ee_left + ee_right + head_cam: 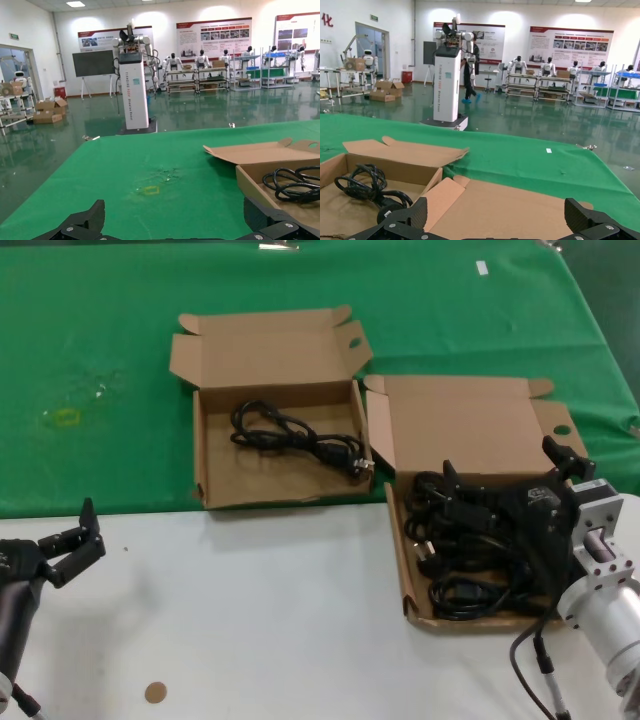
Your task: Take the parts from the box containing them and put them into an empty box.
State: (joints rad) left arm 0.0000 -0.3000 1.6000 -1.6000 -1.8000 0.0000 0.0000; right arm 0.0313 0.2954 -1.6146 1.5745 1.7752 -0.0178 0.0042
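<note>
Cables (462, 540) fill the straight-walled box (404, 558), and our right gripper (505, 502) hangs over them with fingers spread wide.

Beside that box, on its far left, we see the ragged-fronted box (200, 455) holding one cable (296, 437). Our left gripper (72, 541) waits well to the left of that box, over the white table (270, 610), its claw also wide and holding nothing.

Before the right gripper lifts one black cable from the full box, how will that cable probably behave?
Probably floppy: the cables lie in loose coils. They look tangled, so one may drag its neighbours. The plug end would likely dangle. The right gripper hovers over this box, fingers open.
</note>
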